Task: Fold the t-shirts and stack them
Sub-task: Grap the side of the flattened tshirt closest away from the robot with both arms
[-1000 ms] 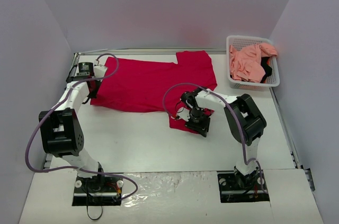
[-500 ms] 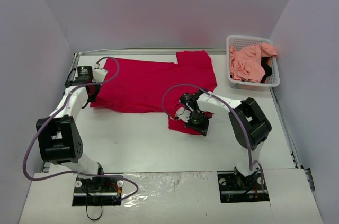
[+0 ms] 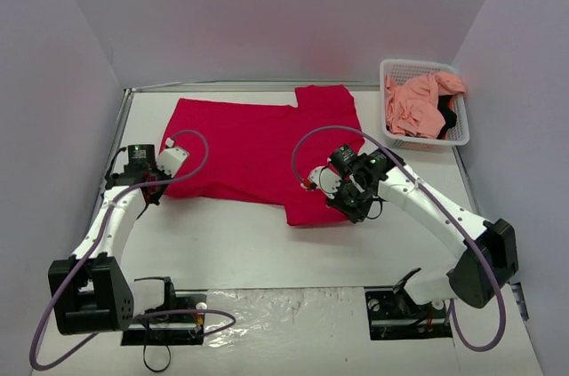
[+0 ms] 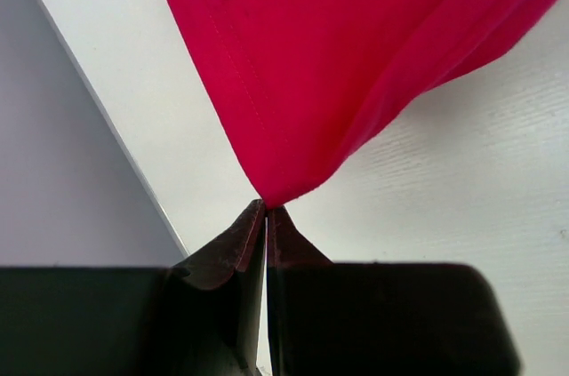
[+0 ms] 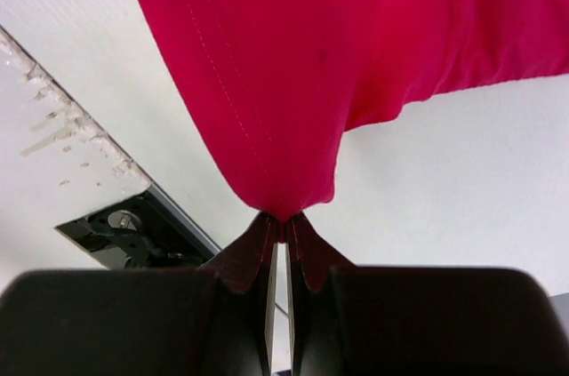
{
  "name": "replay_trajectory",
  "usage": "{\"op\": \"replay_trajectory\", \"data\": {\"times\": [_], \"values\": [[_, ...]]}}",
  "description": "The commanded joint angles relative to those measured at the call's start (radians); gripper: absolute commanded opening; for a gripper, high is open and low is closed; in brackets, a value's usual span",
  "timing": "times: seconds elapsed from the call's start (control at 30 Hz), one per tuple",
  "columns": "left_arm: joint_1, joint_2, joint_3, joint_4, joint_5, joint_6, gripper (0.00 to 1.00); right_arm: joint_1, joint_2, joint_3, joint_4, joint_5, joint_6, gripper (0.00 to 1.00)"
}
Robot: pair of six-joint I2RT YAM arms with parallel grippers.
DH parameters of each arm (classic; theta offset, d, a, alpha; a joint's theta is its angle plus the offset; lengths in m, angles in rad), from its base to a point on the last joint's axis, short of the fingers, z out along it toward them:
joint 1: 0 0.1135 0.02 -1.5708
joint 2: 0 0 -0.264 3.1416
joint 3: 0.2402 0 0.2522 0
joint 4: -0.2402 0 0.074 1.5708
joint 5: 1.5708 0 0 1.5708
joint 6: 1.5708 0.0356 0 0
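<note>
Red t-shirt (image 3: 258, 145) lies spread flat on the table (image 3: 240, 247), filling the upper middle of the top view, with one sleeve sticking out toward the top right.

Left gripper (image 4: 266, 213): jaws fully closed, pinching the shirt's lower-left corner. In the left wrist view the cloth runs up from the tips in a taut peak, with bare table on both sides.

Right gripper (image 5: 280, 220): jaws also closed, clamped on the hem at the shirt's lower-right corner, centre-right in the top view. The fabric bunches into a fold right at the tips.

Surroundings:
- White lattice basket (image 3: 391, 69) sits at upper right against the wall, just beside the shirt's sleeve but not touching it.
- Pink t-shirt (image 3: 409, 105) is heaped in the basket and spills over its rim. A black garment (image 3: 447, 118) is tucked under it on the right side.
- Purple cable (image 3: 298, 158) of the right arm loops above the red cloth near the grasp. The left arm's loop arcs over the shirt's left edge.
- Grey enclosure wall (image 3: 71, 83) stands close to the left arm.
- Right wrist view, lower left: chipped table edge with a dark bracket (image 5: 116, 225) below it; I can't tell what it is.
</note>
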Motion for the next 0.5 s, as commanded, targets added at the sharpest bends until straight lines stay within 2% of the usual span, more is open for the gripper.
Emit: {"op": "replay_trajectory", "data": {"times": [0.0, 0.3, 0.47], "values": [[-0.006, -0.092, -0.059, -0.014, 0.007, 0.057, 0.02, -0.017, -0.077, -0.005, -0.114, 0.004, 0.020, 0.00], [-0.001, -0.218, -0.150, -0.032, 0.015, 0.094, 0.02, -0.056, -0.157, 0.018, -0.143, -0.018, 0.003, 0.00], [-0.001, -0.227, -0.184, -0.011, 0.007, 0.100, 0.02, -0.070, -0.162, 0.049, -0.144, -0.001, -0.005, 0.00]]}}
